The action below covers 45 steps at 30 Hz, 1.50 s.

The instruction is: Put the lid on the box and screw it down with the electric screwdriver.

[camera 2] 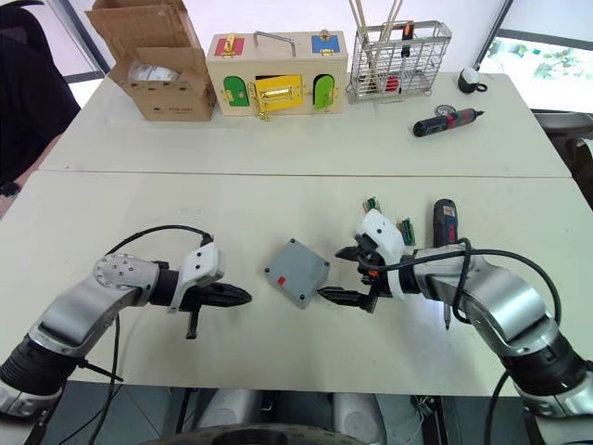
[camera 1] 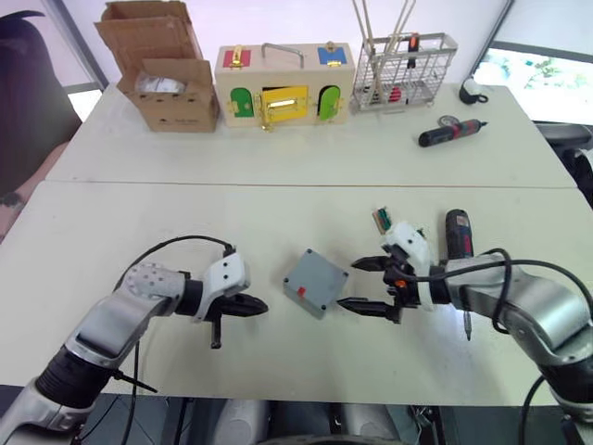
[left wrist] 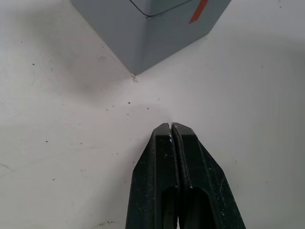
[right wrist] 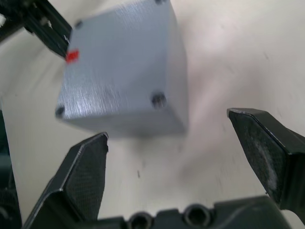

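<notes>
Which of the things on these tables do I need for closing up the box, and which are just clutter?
Job things:
grey box, lid already sitting on it
electric screwdriver
right claw, open
left claw, shut

Lying about:
cardboard carton
wooden box with coloured doors
wire basket
black-and-red screwdriver

The box (camera 1: 316,282) sits alone on bare table (camera 1: 278,222) between the pinched-together left gripper (camera 1: 260,305) and the spread right gripper (camera 1: 357,284), with open room around it, while the electric screwdriver (camera 1: 458,235) lies close behind the right wrist.
</notes>
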Motion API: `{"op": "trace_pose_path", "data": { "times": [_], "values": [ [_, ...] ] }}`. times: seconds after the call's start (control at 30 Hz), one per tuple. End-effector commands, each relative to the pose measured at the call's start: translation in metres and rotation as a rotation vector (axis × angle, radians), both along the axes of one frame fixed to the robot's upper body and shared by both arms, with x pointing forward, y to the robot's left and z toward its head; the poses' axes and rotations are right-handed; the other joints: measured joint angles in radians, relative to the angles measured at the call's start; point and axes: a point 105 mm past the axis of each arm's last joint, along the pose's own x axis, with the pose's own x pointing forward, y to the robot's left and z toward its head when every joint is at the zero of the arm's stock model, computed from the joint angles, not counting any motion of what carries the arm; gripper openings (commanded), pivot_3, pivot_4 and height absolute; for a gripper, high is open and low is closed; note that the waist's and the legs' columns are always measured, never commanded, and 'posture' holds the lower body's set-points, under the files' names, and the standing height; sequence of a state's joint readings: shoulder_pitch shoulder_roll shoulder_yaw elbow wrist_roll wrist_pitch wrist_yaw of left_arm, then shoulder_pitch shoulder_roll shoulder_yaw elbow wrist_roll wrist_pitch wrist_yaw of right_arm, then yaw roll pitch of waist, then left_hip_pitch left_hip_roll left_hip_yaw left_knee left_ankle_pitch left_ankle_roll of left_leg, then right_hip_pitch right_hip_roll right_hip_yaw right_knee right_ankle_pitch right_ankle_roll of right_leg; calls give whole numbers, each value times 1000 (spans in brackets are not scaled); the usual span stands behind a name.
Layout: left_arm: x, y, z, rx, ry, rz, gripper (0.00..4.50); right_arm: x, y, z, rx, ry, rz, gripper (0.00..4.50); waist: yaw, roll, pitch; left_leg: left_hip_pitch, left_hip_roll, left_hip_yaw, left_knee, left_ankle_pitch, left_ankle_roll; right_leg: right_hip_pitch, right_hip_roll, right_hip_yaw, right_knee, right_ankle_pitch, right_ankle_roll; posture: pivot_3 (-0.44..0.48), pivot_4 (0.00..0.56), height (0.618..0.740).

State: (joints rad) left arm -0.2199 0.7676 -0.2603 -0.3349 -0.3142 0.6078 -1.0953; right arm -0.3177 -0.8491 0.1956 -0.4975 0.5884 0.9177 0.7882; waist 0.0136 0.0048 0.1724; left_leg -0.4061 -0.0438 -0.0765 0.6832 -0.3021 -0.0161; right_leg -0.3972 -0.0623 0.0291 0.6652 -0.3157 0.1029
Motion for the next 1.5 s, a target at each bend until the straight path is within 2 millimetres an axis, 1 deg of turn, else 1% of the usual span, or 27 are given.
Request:
{"op": "trace_pose_path", "data": {
  "times": [0.03, 0.2, 0.37, 0.53, 0.73, 0.97, 1.13, 1.23, 1.3, 1.4, 1.43, 1.5],
  "values": [
    [-1, -15, -1, -40, -3, 8, 0, -1, 8, 7, 16, -27, 68, 4456, 0, 0, 0, 0, 0, 0, 0, 0, 0, 0, 0, 0, 0, 0, 0, 0, 150, 740],
    [14, -36, 3, -129, -18, 37, 0, -6, 14, 5, 20, -6, 111, 4456, -1, 0, 0, 0, 0, -1, 0, 0, 0, 0, 0, -1, 0, 0, 0, 0, 150, 740],
    [27, -45, -3, -98, -81, 7, 0, -15, 19, 3, 29, 18, 124, 4456, 0, 0, 0, 0, 0, -1, 0, 1, -1, 0, 0, -1, 1, 0, 0, 0, 150, 740],
    [40, -48, -6, -92, -125, 6, 0, -22, 18, 1, 32, 34, 108, 4456, 3, 0, -1, 0, 0, -2, 1, 1, -1, 1, 0, -2, 0, 0, 0, 0, 150, 740],
    [44, -49, -6, -94, -145, -9, 0, -25, 18, -2, 30, 42, 86, 4456, 0, 0, -2, 1, 0, -2, 1, 1, -1, 2, 0, -2, 1, 0, 0, 0, 150, 740],
    [53, -49, -5, -119, -182, 41, 0, -23, 14, -1, 18, 39, 75, 4456, 1, 0, -3, 2, 0, -2, 1, 1, -1, 3, 0, -2, 1, 0, 0, 0, 150, 740],
    [55, -52, -3, -131, -192, 37, 0, -25, 14, 0, 18, 44, 78, 4456, 0, 0, -3, 2, -1, -2, 1, 1, -1, 3, 0, -3, 1, 0, 0, 0, 150, 740],
    [54, -52, -3, -128, -194, 34, 0, -26, 10, 1, 7, 43, 68, 4456, 0, 0, -3, 2, -1, -2, 1, 1, -1, 3, 0, -3, 1, 0, 0, 0, 150, 740],
    [51, -47, 0, -128, -184, 29, 0, -24, 1, 6, -5, 33, 40, 4456, 0, 0, -3, 2, 0, -2, 1, 1, -1, 3, 0, -3, 1, 0, 0, 0, 150, 740],
    [48, -33, 11, -149, -158, 44, 0, -18, -16, 22, 16, 6, -39, 4456, -2, -1, -3, 1, 0, -2, 1, 1, -1, 2, 0, -3, 1, 0, 0, 0, 150, 740],
    [47, -27, 19, -173, -141, 58, 0, -16, -22, 29, 35, -5, -71, 4456, -2, -1, -3, 1, 0, -2, 1, 1, -1, 2, 0, -3, 1, 0, 0, 0, 150, 740],
    [43, -14, 43, -252, -103, 85, 0, -9, -35, 48, 115, -61, -158, 4456, -4, -1, -3, 0, 0, -3, 0, 1, -1, 0, 0, -2, 1, 0, 0, 0, 150, 740]
  ]
}}
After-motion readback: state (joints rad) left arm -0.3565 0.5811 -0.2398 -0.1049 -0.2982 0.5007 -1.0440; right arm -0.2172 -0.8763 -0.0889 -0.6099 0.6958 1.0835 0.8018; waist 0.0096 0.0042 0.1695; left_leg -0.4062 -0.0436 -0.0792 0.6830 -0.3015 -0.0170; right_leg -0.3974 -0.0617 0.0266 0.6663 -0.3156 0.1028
